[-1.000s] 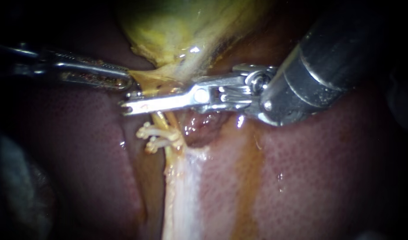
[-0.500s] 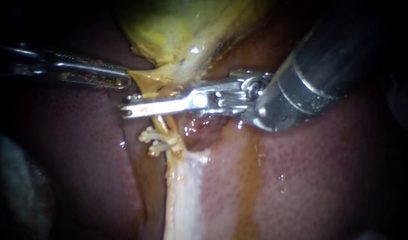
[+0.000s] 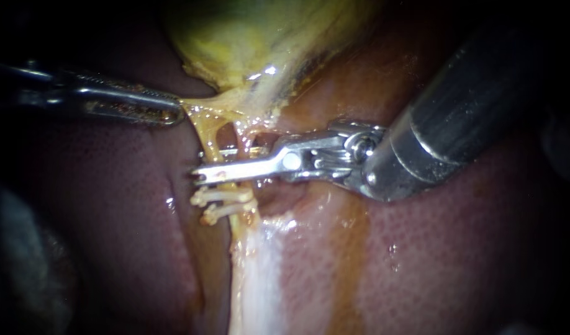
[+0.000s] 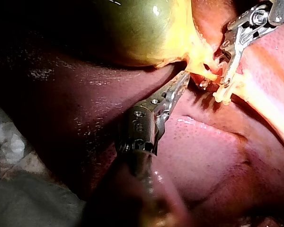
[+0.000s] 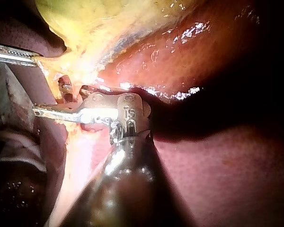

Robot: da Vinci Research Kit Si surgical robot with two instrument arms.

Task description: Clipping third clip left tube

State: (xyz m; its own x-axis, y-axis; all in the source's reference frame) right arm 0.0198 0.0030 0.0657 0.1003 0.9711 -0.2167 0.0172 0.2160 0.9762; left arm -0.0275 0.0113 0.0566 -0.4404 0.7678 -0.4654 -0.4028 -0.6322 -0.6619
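The hand of my right instrument [image 3: 199,165] is open: its two jaws stand apart with a clear gap between them, one nearer and one farther, and they reach to the left across the tubes. The left tube [image 3: 208,140] passes through this gap, so one jaw lies on each side of it, but I cannot see that they press on it. The thick shaft [image 3: 459,105] of this instrument comes in from the upper right.

On the near side of the jaws, two pale clips [image 3: 226,196] sit across the same tube, one just beside the other, with their ends pointing to the left.

The hand of my left instrument [image 3: 173,115] is closed on a strip of yellow tissue [image 3: 201,111] at the narrow end of the gallbladder [image 3: 248,37], and the strip is stretched to the left. The left tube runs from this yellow tissue toward the near side, through the open jaws and on to the clips. Just to the right of it there is a second strand [image 3: 240,138], and a small dark red window shows between the two.

The dark red liver [image 3: 452,248] lies on both sides. A pale band [image 3: 254,273] runs on it from the clips toward the near edge.

In the left wrist view the jaws of the left hand lie together on the yellow tissue under the gallbladder, and the right instrument's hand stands just ahead of them, with the clips beside its tip
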